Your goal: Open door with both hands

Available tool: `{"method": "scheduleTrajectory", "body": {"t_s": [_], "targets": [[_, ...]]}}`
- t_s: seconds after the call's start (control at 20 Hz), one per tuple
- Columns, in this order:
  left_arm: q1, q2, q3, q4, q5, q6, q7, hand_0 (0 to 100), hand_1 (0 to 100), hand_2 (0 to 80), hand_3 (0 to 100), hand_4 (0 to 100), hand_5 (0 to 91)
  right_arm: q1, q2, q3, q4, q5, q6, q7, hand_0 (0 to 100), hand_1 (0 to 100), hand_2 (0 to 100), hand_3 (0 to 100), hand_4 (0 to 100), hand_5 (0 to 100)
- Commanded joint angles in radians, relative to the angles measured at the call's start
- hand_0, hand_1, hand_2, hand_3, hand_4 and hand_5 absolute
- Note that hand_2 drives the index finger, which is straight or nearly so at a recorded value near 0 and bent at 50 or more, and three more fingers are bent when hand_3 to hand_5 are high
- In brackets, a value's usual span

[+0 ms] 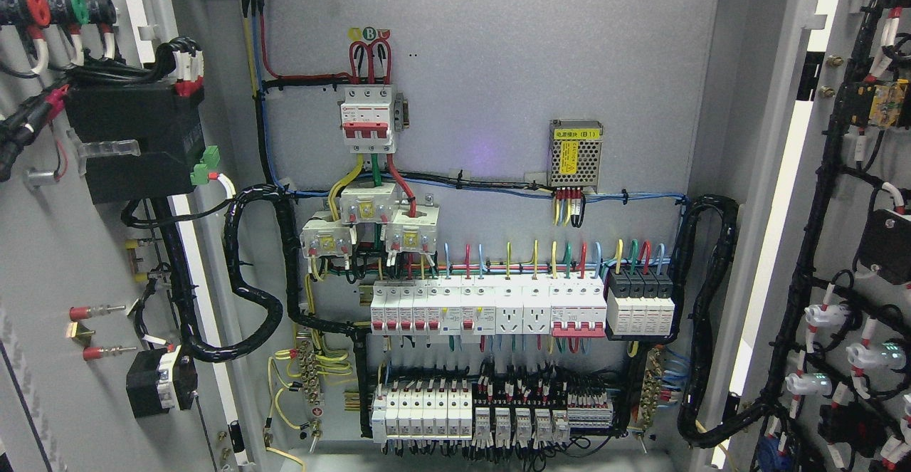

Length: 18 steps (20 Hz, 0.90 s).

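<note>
Fingers are nowhere in your view, so neither hand's state can be told. Both doors already stand swung wide: left door (50, 258) left of the panel (484, 173), right door (854, 244) right of it. You can judge the opening done; nothing visible seems left.

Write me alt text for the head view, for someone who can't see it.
An electrical cabinet stands open, its left door and right door swung wide, showing wiring on their inner faces. On the grey back panel sit a red-handled main breaker, a mesh-covered power supply and rows of white breakers. No robot hand is in view.
</note>
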Motion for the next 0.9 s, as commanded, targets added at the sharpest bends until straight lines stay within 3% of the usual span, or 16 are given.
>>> {"method": "scheduleTrajectory", "body": {"t_s": [0.0,0.3,0.55,0.75,0.85], "targets": [[0.000,-0.034,0.000,-0.029,0.000,0.000,0.001,0,0,0.0,0,4,0.0,0.019,-0.018,-0.090,0.026,0.001,-0.001,-0.026,0,0,0,0,0,0],[0.000,-0.034,0.000,-0.029,-0.001,0.000,0.001,0,0,0.0,0,4,0.0,0.092,-0.040,-0.135,0.017,0.006,-0.021,-0.091,0,0,0,0,0,0],[0.000,-0.034,0.000,-0.029,0.000,0.000,0.001,0,0,0.0,0,4,0.0,0.178,-0.040,-0.201,0.009,0.081,-0.125,-0.100,0,0,0,0,0,0],[0.000,-0.034,0.000,-0.029,0.000,0.000,0.001,0,0,0.0,0,4,0.0,0.247,-0.046,-0.245,-0.036,0.084,-0.136,-0.125,0,0,0,0,0,0],[0.000,-0.034,0.000,-0.029,-0.001,0.000,0.001,0,0,0.0,0,4,0.0,0.292,-0.067,-0.256,-0.070,0.085,-0.148,-0.134,0,0,0,0,0,0]]}}
